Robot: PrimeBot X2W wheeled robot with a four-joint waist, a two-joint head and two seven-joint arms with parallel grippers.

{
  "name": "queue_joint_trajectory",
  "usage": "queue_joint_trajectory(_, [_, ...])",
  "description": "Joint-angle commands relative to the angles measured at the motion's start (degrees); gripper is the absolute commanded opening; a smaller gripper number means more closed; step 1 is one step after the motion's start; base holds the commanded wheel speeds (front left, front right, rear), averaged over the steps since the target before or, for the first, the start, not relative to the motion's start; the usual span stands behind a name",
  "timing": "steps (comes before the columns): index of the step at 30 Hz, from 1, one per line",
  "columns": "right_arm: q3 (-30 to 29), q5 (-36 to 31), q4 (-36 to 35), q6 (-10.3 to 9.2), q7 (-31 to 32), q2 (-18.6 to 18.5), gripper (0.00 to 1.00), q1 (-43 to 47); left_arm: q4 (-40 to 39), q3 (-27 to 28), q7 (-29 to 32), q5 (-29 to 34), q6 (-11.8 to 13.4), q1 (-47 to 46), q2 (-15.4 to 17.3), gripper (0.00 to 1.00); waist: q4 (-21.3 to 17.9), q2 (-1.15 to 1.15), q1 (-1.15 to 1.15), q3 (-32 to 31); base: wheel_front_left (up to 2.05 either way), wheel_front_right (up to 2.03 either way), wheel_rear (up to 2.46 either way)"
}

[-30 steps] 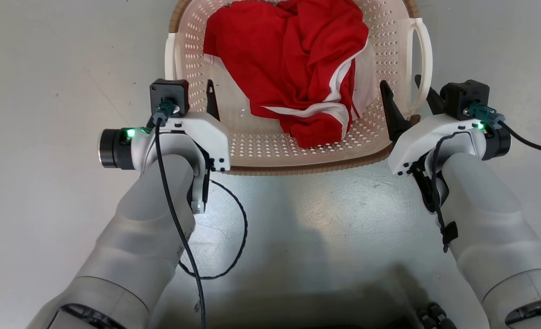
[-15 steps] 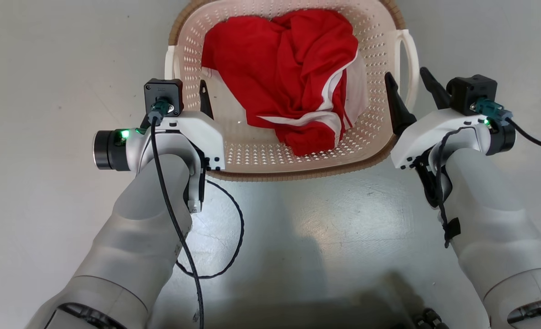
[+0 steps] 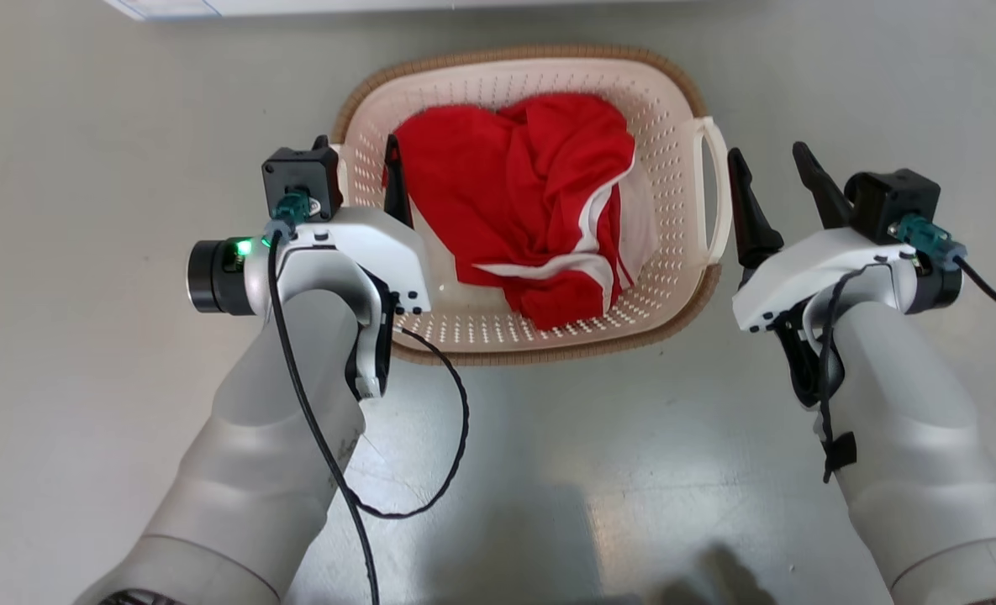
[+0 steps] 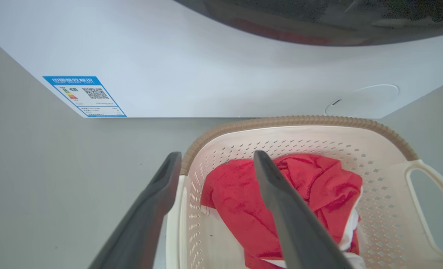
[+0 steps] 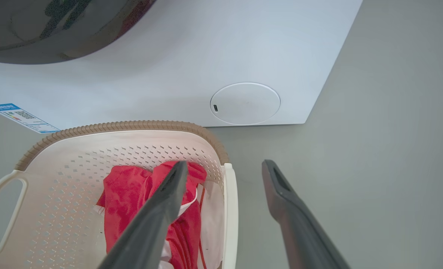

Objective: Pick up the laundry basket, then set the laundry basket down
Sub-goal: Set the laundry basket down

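Working both handles cleanly is what this step calls for, as I judge it. The laundry basket [image 3: 506, 57], a small cream-white perforated plastic tub with a brown woven-look rim, stands flat on the grey floor [image 3: 86, 353], and neither gripper has hold of it. Whether a grasp or a retreat is in hand I cannot tell.

For a lift, the left gripper [image 4: 217, 155] and the right gripper [image 3: 766, 153] should close together at one height, so that the basket rises level. The inner left finger must not pinch the crumpled red garment with white trim [image 3: 514, 185]. For a retreat, the fingers should stay spread and draw straight back, so that none hooks a loop.

The left gripper is spread wide and straddles the basket's side. Its outer finger hangs outside the wall and its inner finger hangs over the garment. The white loop handle [image 4: 173, 231] runs between them, close to the outer finger.

The right gripper is likewise spread and grips nothing. In the head view both its fingers sit just outside the other white loop handle [image 3: 721, 197], apart from it. In its own wrist view that handle lines up between the fingers, so the gripper probably hangs above it.

Beyond both sets of fingertips, near the basket's far rim, stands the big white washing machine [image 5: 206, 56], so a lift should go upward and not forward.
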Motion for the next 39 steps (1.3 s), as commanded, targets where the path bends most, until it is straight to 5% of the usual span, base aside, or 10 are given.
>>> queue_joint_trajectory(1, [0.39, -0.78, -1.83, 0.35, -0.8, 0.89, 1.0, 2.99, -2.63, 1.72, -0.29, 0.78, -0.51, 2.41, 1.03, 1.0, 0.31, 0.0, 0.0, -2.09, 0.0, 0.0, 0.0])
queue_joint_trajectory(21, [-4.35, -4.12, -15.15, 0.35, -0.8, 0.9, 1.0, 15.47, -19.08, 12.59, -0.29, 8.4, -6.09, 18.59, 1.03, 1.0, 1.23, 0.0, 0.0, -20.21, 0.0, 0.0, 0.0])
queue_joint_trajectory(39, [-7.02, -7.32, -27.54, 0.35, -0.79, 0.89, 1.0, 33.58, -31.08, 20.67, -0.29, 11.03, -8.68, 38.84, 1.03, 1.0, 1.39, 0.0, 0.0, -35.26, 0.0, 0.0, 0.0])
